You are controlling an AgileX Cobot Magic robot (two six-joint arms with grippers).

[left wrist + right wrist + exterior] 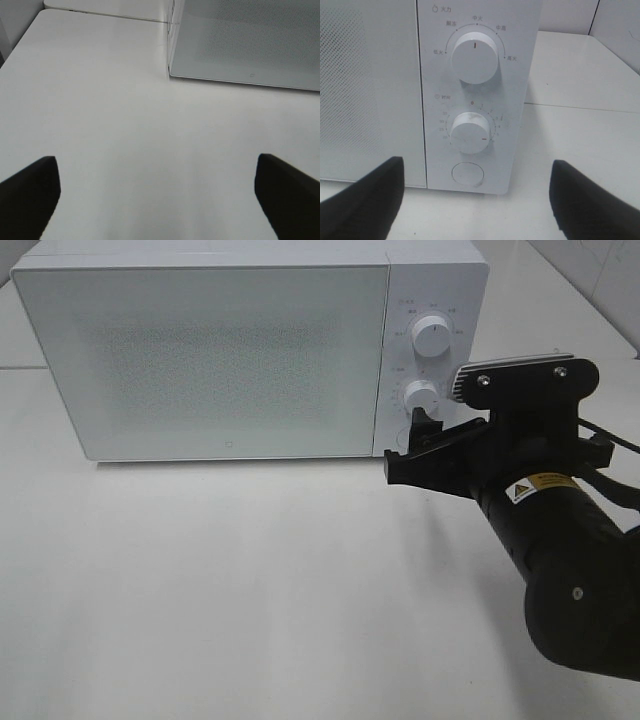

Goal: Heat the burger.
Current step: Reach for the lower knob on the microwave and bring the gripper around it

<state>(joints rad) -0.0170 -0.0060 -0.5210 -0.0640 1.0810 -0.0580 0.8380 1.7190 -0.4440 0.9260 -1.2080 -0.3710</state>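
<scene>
My right fingers are standing wide apart, gripping nothing, and they are hovering just in front of the microwave at its control panel. From the high camera my right arm is reaching in over the worktop toward the lower end of that panel. I cannot tell whether a fingertip is touching it.

Between my right fingers I am looking at 2 white knobs. The upper knob is pointing its mark straight at the middle of its scale. The lower knob is showing its mark turned away from the 0 on its dial. Under it the round button is sitting flush in the panel.

The microwave door is lying shut, and its frosted, speckled window is hiding whatever is behind it. The burger is not showing in any of my views, so I cannot tell where it is.

My left fingers are also spread wide, holding nothing, hanging over bare worktop with the microwave's front corner ahead of them and well apart from them.
</scene>
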